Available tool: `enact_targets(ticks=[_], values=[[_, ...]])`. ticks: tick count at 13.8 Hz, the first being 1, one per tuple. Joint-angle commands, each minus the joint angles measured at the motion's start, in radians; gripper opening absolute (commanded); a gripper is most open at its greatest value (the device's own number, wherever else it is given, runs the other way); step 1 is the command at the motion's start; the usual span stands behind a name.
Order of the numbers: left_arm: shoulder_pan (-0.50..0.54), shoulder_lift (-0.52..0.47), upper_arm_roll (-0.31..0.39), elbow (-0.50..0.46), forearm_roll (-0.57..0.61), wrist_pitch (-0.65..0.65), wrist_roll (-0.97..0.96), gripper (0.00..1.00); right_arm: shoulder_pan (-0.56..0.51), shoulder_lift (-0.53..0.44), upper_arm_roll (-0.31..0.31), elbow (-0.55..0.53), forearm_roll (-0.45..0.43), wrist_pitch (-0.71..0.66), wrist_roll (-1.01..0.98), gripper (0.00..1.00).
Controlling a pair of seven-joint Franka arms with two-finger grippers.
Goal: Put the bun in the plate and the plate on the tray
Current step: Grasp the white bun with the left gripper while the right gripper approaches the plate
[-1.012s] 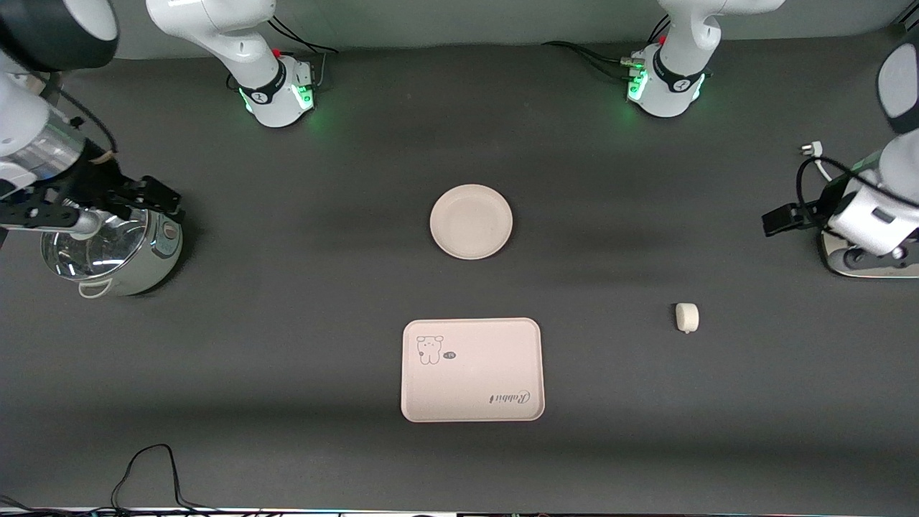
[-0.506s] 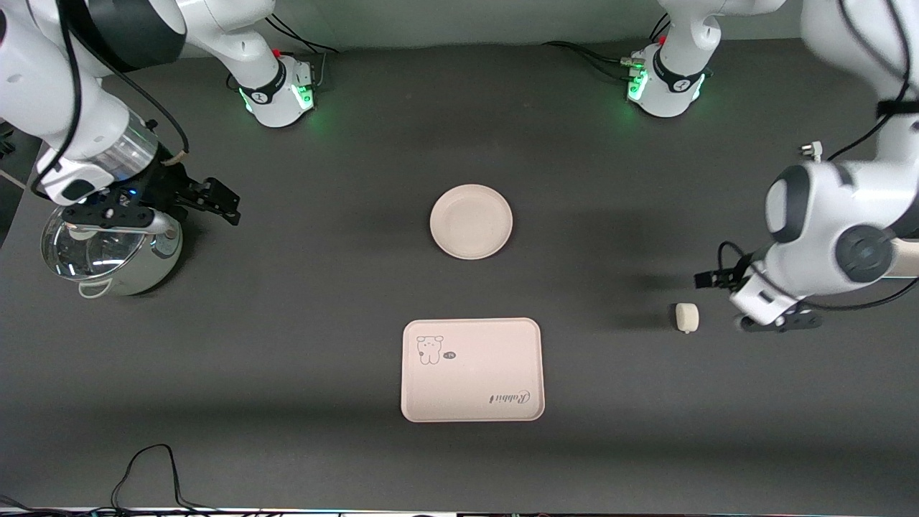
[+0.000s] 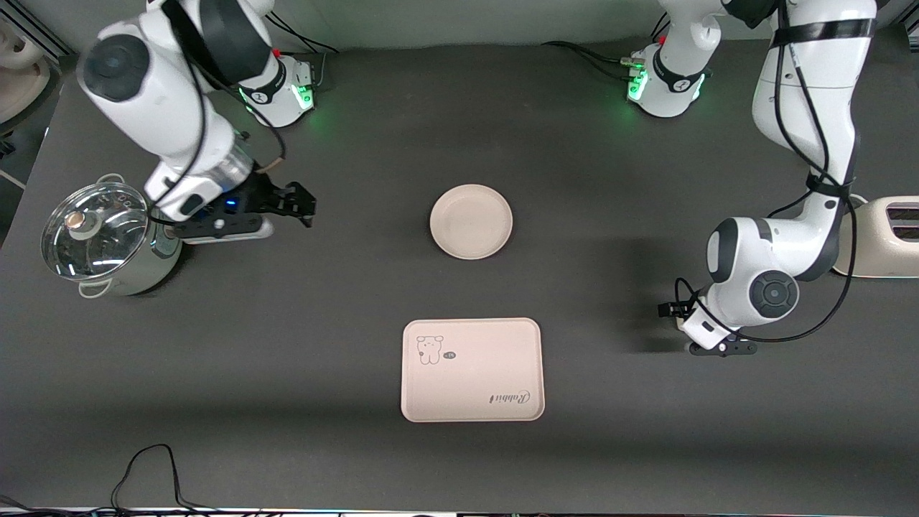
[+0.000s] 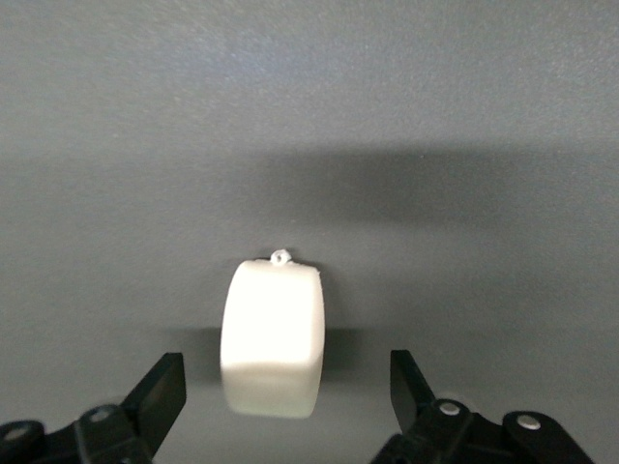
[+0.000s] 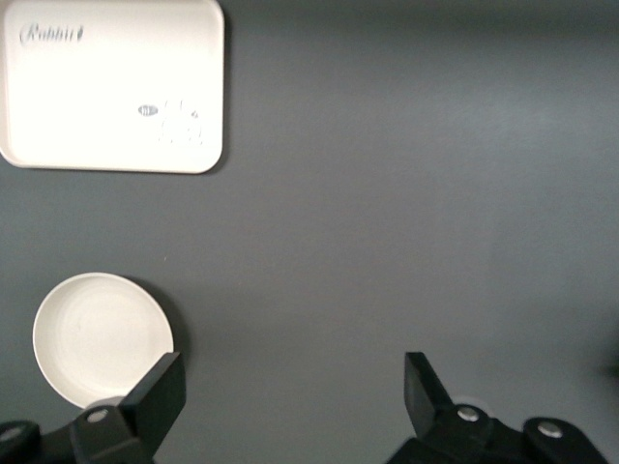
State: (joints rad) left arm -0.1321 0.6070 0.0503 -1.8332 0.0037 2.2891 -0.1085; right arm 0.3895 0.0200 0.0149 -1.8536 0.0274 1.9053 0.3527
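Observation:
The bun point(image 4: 273, 338), a small white lump, lies on the dark table toward the left arm's end. My left gripper point(image 4: 285, 387) is open and low around it, one finger on each side, not touching. In the front view the left gripper point(image 3: 675, 312) and its wrist hide the bun. The round cream plate point(image 3: 471, 220) sits empty mid-table; it also shows in the right wrist view point(image 5: 102, 338). The cream-pink tray point(image 3: 472, 370) lies nearer the front camera than the plate and is empty. My right gripper point(image 3: 305, 205) is open and empty between the pot and the plate.
A steel pot with a glass lid point(image 3: 97, 237) stands at the right arm's end. A cream toaster point(image 3: 890, 237) stands at the left arm's end. A black cable point(image 3: 151, 467) loops near the table's front edge.
The left arm swung in and lowered its open gripper around the bun. The right gripper moved from over the pot toward the plate, uncovering the pot lid.

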Motion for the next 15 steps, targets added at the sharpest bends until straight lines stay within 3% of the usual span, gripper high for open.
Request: enact_targets(ticks=[1,3,4,6,11,13,15], values=[[0.0,-0.009,0.008,0.011,-0.016,-0.007,0.02,0.59,0.003,0.063,0.031,0.037,-0.007,0.001,0.019,1.0],[0.002,-0.009,0.008,0.014,-0.016,-0.008,0.021,0.32,0.005,0.083,0.051,0.034,-0.009,0.003,0.038,1.0],[-0.001,-0.021,0.008,0.017,-0.016,-0.022,0.021,0.27,0.005,0.096,0.062,0.033,-0.009,0.004,0.057,1.0],[-0.003,-0.094,0.008,0.02,-0.014,-0.118,0.018,0.28,0.005,0.129,0.097,0.027,-0.011,0.037,0.065,1.0],[-0.003,-0.412,0.01,0.112,-0.014,-0.636,0.004,0.3,0.025,0.166,0.112,0.025,-0.015,0.07,0.077,1.0],[-0.003,-0.518,0.011,0.126,-0.013,-0.736,0.001,0.35,0.026,0.179,0.112,0.018,-0.014,0.09,0.083,1.0],[-0.009,-0.605,0.005,0.082,-0.014,-0.755,-0.028,0.35,0.026,0.182,0.114,-0.008,-0.014,0.144,0.083,1.0]])
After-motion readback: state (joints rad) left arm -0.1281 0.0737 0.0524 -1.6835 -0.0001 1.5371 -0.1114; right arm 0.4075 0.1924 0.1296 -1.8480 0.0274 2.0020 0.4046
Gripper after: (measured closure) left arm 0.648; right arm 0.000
